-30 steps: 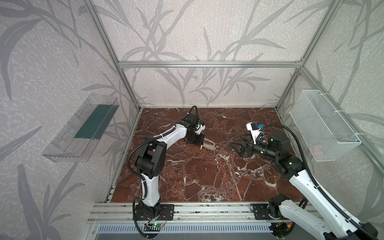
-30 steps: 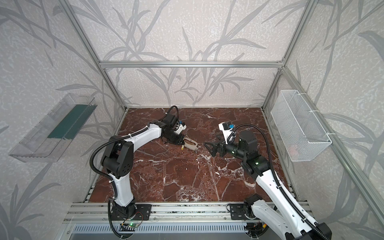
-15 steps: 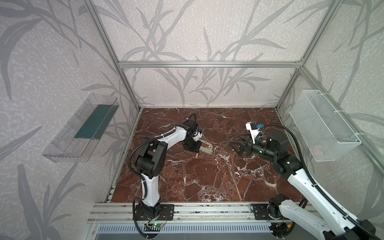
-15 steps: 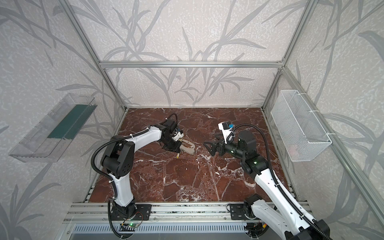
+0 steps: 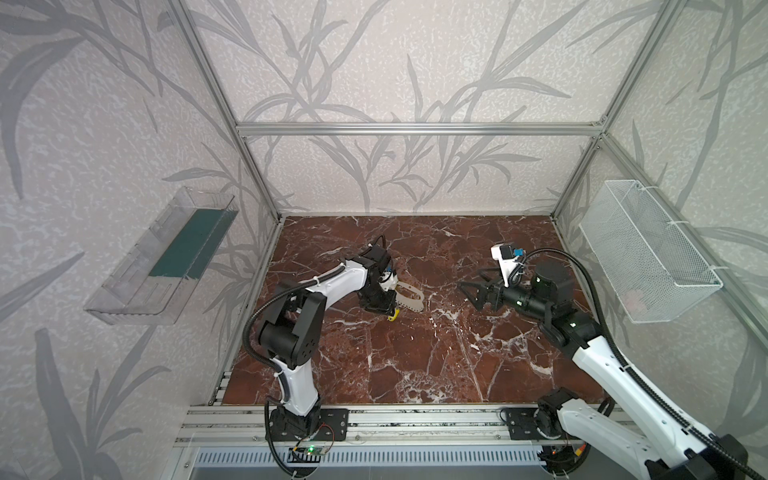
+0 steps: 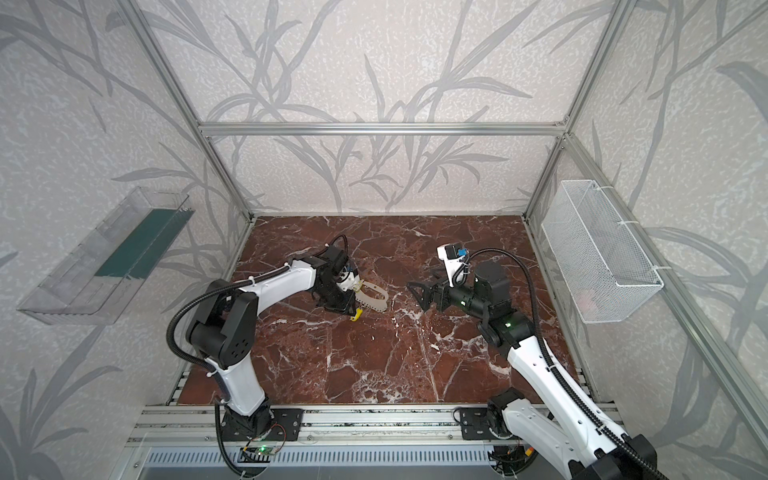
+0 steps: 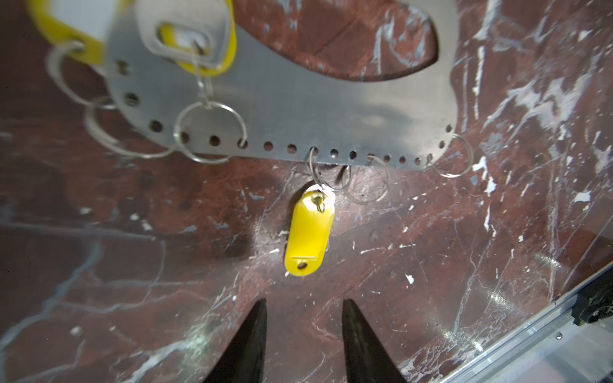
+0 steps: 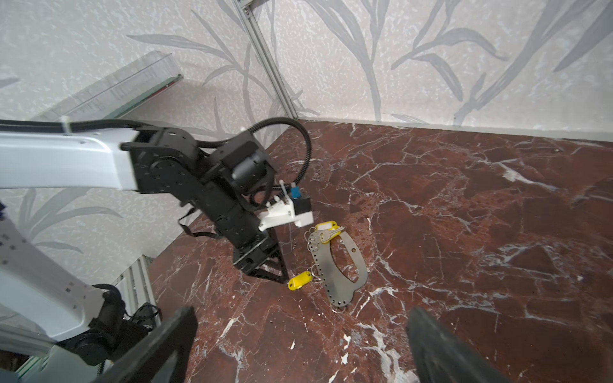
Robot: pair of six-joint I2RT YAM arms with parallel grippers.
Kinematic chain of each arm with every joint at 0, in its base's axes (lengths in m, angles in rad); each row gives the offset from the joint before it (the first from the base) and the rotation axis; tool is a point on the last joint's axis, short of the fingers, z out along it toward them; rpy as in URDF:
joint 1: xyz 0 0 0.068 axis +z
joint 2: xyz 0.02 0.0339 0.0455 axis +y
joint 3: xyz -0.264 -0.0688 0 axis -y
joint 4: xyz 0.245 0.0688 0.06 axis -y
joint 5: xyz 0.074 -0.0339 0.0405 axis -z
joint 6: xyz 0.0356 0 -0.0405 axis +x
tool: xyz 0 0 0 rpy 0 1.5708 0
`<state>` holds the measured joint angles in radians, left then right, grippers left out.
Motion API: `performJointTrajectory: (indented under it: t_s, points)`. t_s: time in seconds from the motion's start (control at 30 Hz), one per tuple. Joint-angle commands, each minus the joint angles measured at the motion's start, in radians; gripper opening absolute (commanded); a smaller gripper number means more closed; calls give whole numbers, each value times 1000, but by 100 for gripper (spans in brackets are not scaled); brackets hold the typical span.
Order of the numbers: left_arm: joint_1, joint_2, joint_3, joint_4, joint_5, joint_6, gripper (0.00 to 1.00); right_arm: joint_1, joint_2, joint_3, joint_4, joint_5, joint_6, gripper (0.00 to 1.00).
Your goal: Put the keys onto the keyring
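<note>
The keyring (image 7: 298, 109), a flat grey plate with a long slot and holes along its straight edge, lies near the middle of the surface (image 5: 415, 365). One yellow key (image 7: 308, 237) is hooked on a wire ring there; a second key (image 8: 326, 226) rests at the plate's end. Left jaws, partly open and empty, face the hooked key; right jaws stand wide, empty, nearer the right edge.

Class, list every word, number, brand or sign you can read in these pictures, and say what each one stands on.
None can be read.
Yellow tag by the keyring: plain, no writing shows.
Tag with white insert: insert looks blank, too small to be sure.
Metal key: blurred, any stamp unreadable.
</note>
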<state>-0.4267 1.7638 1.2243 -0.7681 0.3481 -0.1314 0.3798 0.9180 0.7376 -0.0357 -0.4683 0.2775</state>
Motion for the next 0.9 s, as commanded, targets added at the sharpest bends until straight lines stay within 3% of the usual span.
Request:
performJointTrajectory:
  t_s: [0.0,0.1,0.23,0.3,0.4,0.5,0.7,0.87]
  points:
    - [25,-137,-29,24,-109,-46,42,-1,-15,-19,14,147,-36,99]
    - [58,-281,-77,90,-264,-126,44,-3,-26,-42,6,296,-61,99]
    - [85,-483,-181,221,-541,-175,62,-2,-30,-86,21,503,-88,99]
    - [90,-600,-289,366,-700,-168,77,-4,-19,-115,46,617,-88,99]
    - [95,-752,-493,632,-915,-131,97,-17,23,-149,99,733,-190,99]
    - [114,-831,-675,904,-1019,-23,98,-46,75,-177,146,798,-193,99]
    - [154,-794,-672,811,-994,-37,99,-71,152,-177,177,766,-151,99]
    - [153,-792,-662,762,-790,-46,97,-71,153,-170,174,690,-145,99]
